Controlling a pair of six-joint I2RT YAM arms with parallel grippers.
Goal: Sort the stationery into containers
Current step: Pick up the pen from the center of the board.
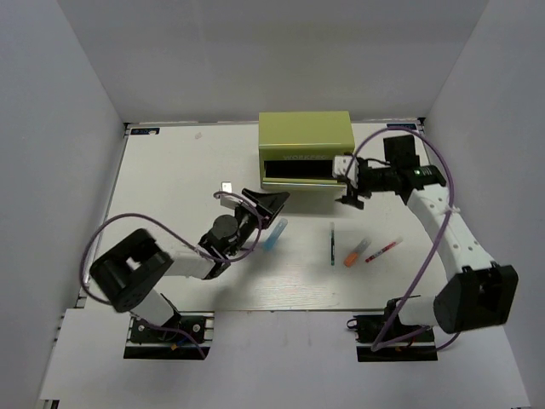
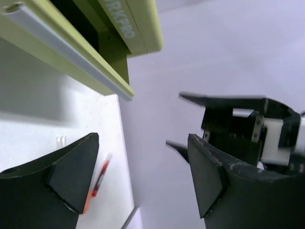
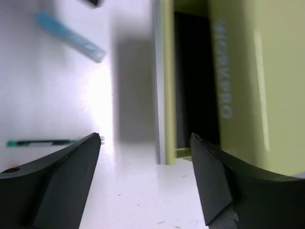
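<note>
The olive chest (image 1: 306,136) stands at the back centre, with one front drawer (image 1: 298,171) open and dark inside. On the table lie a light-blue marker (image 1: 275,233), a dark-green pen (image 1: 332,244), an orange marker (image 1: 356,252) and a red pen (image 1: 383,250). My left gripper (image 1: 269,204) is open and empty, high above the table in front of the drawer's left end. My right gripper (image 1: 349,198) is open and empty beside the drawer's right end. The right wrist view shows the blue marker (image 3: 71,37), the green pen (image 3: 40,142) and the chest (image 3: 243,81). The light-green marker and the black pen are out of view.
A small white piece (image 1: 226,185) lies left of the chest. Purple cables loop over both arms. White walls close in the table at the back and sides. In the left wrist view the red pen (image 2: 101,174) and the drawer's rail (image 2: 71,50) show.
</note>
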